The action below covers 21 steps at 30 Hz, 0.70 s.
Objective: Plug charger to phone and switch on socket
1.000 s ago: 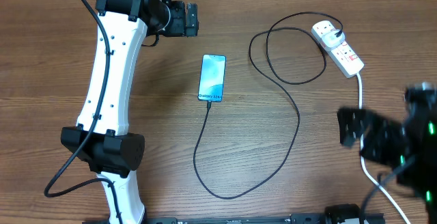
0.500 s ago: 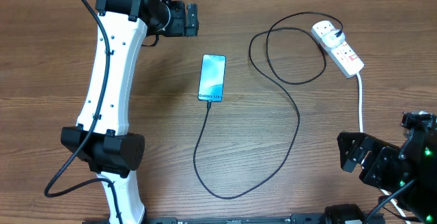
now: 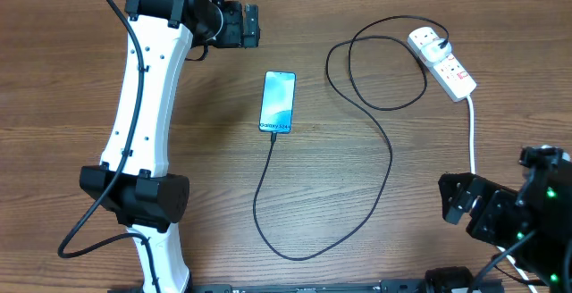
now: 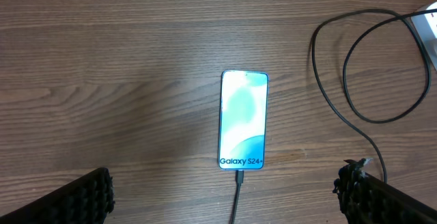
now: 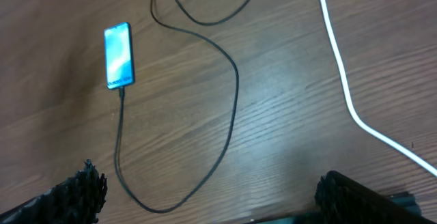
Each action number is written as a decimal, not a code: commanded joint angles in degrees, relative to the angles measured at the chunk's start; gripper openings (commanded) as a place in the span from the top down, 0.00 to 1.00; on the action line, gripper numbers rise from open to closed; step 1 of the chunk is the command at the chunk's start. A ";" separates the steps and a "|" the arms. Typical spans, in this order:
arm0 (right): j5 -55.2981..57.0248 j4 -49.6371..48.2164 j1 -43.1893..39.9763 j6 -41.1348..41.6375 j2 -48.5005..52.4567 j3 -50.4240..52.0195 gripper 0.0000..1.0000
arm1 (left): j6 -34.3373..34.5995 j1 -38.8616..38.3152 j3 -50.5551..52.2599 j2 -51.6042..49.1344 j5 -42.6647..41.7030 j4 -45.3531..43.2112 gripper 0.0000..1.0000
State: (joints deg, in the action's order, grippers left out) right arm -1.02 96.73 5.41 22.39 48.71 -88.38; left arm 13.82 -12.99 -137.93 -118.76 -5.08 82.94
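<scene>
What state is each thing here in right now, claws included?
phone, lying flat, screen lit, cable tip at its bottom edge.
charger, lying in loops, white head in the socket.
socket, switch position too small to tell.
left claw, open, empty.
right claw, open, empty.

Brown wood-grain table (image 3: pixel 71 105), matte surface

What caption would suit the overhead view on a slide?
Phone lies plugged into the black charger, which loops to the white socket; left gripper and right gripper open, empty.
</scene>
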 commanded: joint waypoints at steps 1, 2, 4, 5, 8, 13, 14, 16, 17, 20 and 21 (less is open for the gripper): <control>0.92 -3.69 0.37 -2.19 -2.71 4.81 0.00 | 0.55 0.22 0.20 -0.50 0.66 -0.07 0.01; 0.90 -6.10 0.37 -3.08 -4.07 6.91 0.00 | 0.55 0.22 0.20 -0.50 0.66 -0.07 0.00; 0.87 -11.65 0.35 -4.07 -7.34 11.69 0.00 | 0.55 0.22 0.20 -0.50 0.66 -0.07 0.00; 0.70 -14.21 0.35 -4.68 -8.98 13.94 0.00 | 0.55 0.22 0.20 -0.50 0.66 -0.07 0.00; -0.26 -23.67 0.35 -7.02 -15.37 22.53 0.00 | 0.55 0.22 0.20 -0.50 0.66 -0.07 0.00; -2.54 -35.41 -0.22 -10.54 -24.37 34.80 0.00 | 0.55 0.22 0.20 -0.50 0.66 -0.07 0.00; -2.56 -37.68 -0.33 -10.51 -26.18 37.38 0.00 | 0.55 0.22 0.20 -0.50 0.66 -0.07 0.00; -2.54 -41.86 -0.35 -10.56 -29.57 42.23 0.00 | 0.55 0.22 0.20 -0.50 0.66 -0.09 0.00; -2.51 -43.78 -0.35 -10.67 -31.15 44.48 0.00 | 0.55 0.22 0.20 -0.50 0.66 -0.07 0.00; -2.54 -48.37 -0.35 -10.95 -34.88 50.38 0.00 | 0.55 0.22 0.20 -0.50 0.66 -0.07 0.00; -2.54 -49.92 -0.42 -10.95 -36.15 52.33 0.00 | 0.55 0.22 0.20 -0.50 0.66 -0.07 0.00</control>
State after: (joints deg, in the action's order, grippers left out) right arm -3.16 48.95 5.28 12.58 15.33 -39.57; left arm 13.82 -12.99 -137.93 -118.76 -4.86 82.91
